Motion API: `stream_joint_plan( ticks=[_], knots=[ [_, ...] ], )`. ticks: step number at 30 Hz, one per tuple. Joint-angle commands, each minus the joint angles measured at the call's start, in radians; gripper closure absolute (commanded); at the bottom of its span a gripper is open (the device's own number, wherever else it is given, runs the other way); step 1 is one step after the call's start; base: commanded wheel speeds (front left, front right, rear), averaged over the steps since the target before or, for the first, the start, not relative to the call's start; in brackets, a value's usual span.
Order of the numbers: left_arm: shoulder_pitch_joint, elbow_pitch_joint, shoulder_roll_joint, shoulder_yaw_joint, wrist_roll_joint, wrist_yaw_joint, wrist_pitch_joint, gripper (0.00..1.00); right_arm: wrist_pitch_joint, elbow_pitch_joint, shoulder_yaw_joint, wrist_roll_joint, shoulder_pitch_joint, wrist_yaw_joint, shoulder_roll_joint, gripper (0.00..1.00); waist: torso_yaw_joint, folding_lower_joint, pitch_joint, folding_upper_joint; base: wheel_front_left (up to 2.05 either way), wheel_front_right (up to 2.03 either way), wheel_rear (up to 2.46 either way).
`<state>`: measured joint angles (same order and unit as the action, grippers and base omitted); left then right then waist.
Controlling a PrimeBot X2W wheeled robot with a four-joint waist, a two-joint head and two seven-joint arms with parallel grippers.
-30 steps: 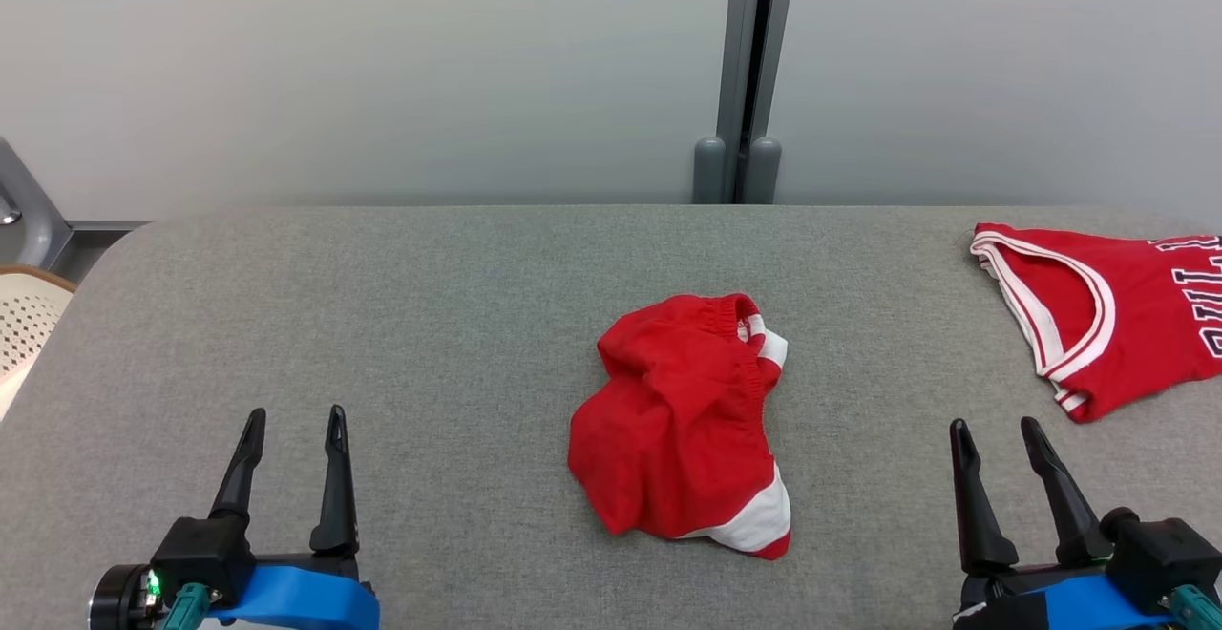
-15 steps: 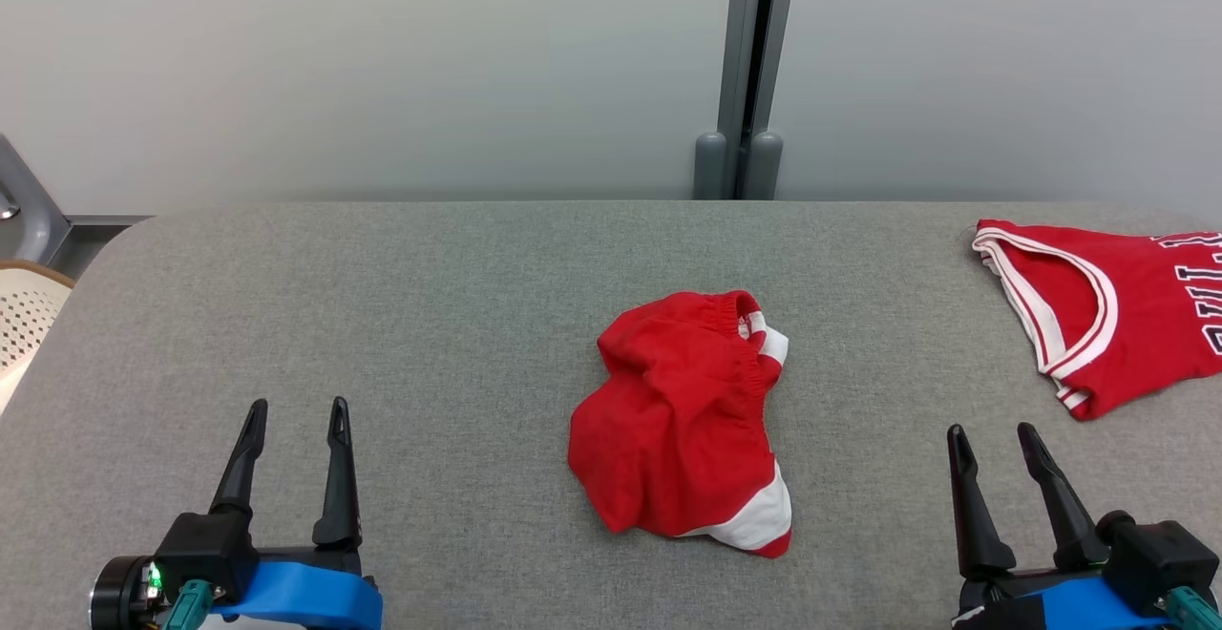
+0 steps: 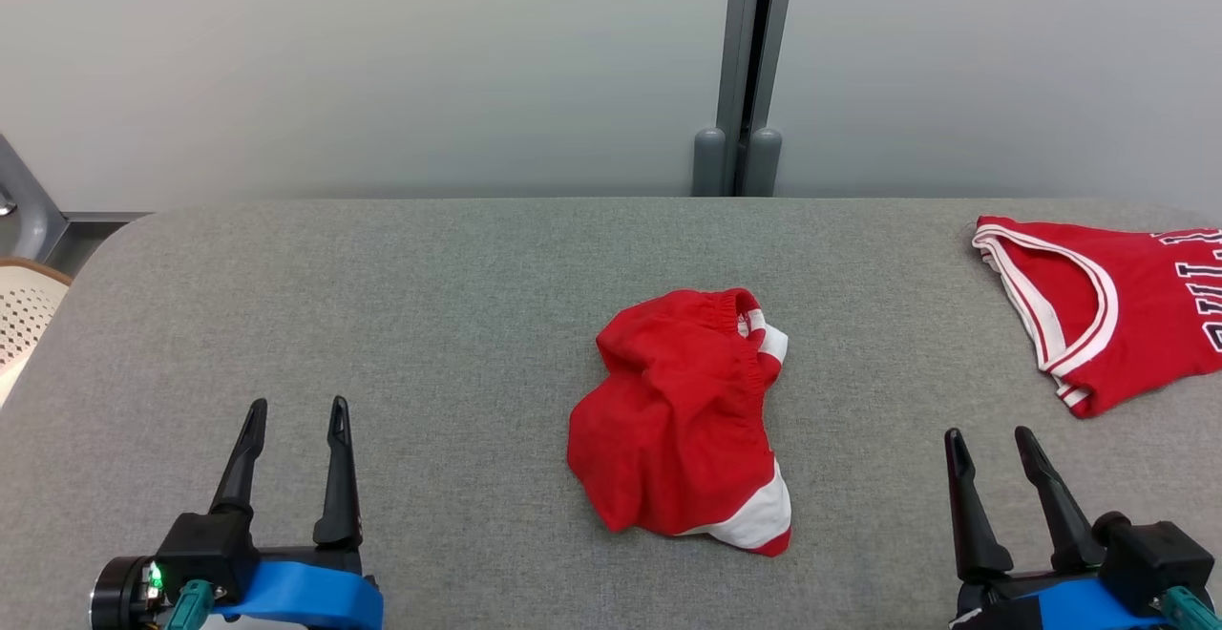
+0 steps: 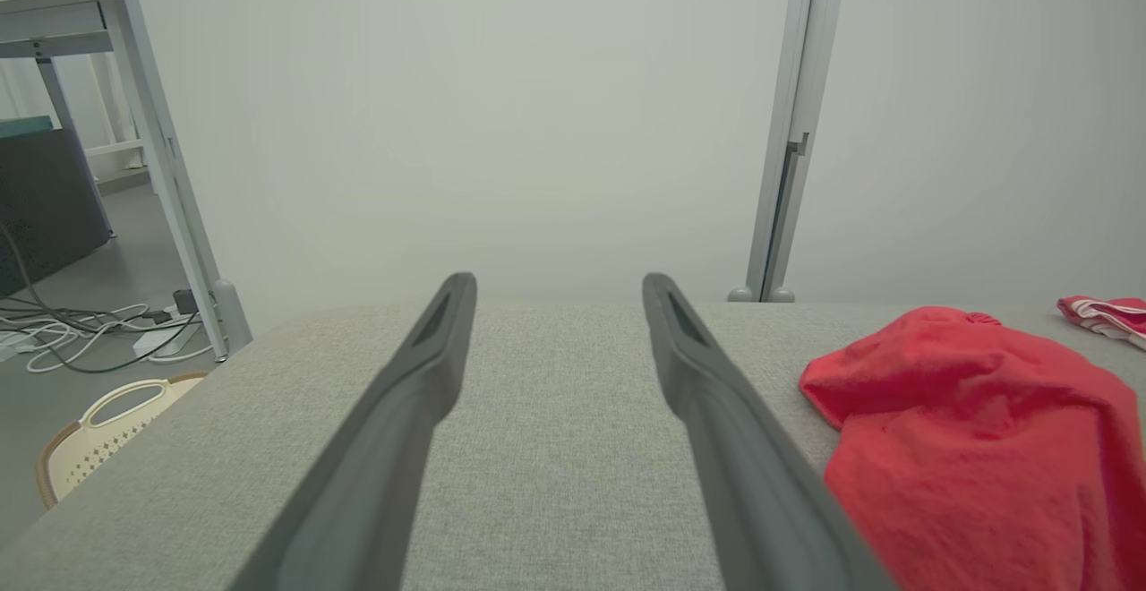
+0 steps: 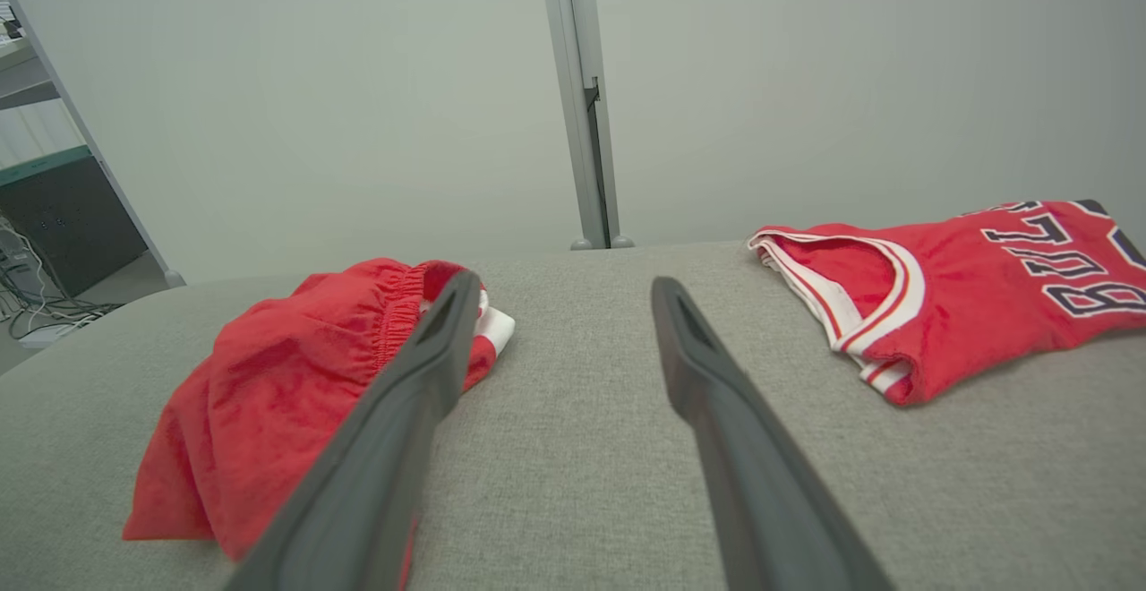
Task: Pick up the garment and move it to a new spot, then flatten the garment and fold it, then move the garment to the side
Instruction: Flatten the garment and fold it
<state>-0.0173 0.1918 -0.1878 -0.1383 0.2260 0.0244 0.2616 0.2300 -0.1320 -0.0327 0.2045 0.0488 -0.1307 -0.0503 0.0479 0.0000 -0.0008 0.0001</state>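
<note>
On the table (image 3: pixel 430 325), the jersey (image 3: pixel 1117 325) lies far right and the crumpled shorts (image 3: pixel 678 420) sit mid-table: soft, light, floppy, so we would pinch the elastic waistband (image 3: pixel 735 310). Our left gripper (image 3: pixel 296 408) and right gripper (image 3: pixel 988 434) stand open and empty, well apart from them.

Matt red cloth shorts (image 3: pixel 678 420), rough grey table (image 3: pixel 430 325)

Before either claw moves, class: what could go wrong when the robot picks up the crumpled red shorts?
1. The red shorts lie bunched in folds, so a pinch may catch only one layer and leave the rest trailing.
2. The red jersey lies beyond the open right claw, which might snag it instead.
</note>
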Motion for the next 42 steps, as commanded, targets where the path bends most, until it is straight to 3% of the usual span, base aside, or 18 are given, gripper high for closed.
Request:
stream_joint_plan(
  ticks=[1, 12, 30, 41, 42],
  knots=[
    [0.005, -0.002, 0.000, 0.007, -0.006, -0.003, 0.004, 0.00, -0.004, -0.006, 0.006, -0.008, -0.001, 0.000, 0.000, 0.00, 0.000, 0.0000, 0.001, -0.0001, 0.00, 0.00, 0.00],
    [-0.032, 0.002, 0.014, -0.003, -0.018, -0.014, 0.004, 0.00, -0.009, -0.080, 0.109, -0.002, -0.161, 0.000, -0.039, 0.00, 0.018, 0.0000, 0.031, -0.0001, 0.00, 0.00, 0.00],
    [-0.080, 0.010, 0.036, 0.004, -0.035, -0.036, 0.004, 0.00, 0.035, -0.560, 0.284, 0.049, -0.341, 0.000, -0.029, 0.00, 0.091, 0.0000, 0.102, -0.0001, 0.00, 0.00, 0.00],
    [-0.098, 0.031, 0.050, 0.010, -0.048, -0.051, 0.004, 0.00, 0.036, -0.701, 0.345, 0.084, -0.376, 0.000, -0.005, 0.00, 0.098, 0.0000, 0.095, -0.0001, 0.00, 0.00, 0.00],
    [-0.097, 0.034, 0.051, 0.011, -0.049, -0.052, 0.004, 0.00, 0.036, -0.707, 0.355, 0.092, -0.376, 0.000, -0.005, 0.16, 0.098, 0.0000, 0.091, -0.0001, 0.00, 0.00, 0.00]
  ],
)
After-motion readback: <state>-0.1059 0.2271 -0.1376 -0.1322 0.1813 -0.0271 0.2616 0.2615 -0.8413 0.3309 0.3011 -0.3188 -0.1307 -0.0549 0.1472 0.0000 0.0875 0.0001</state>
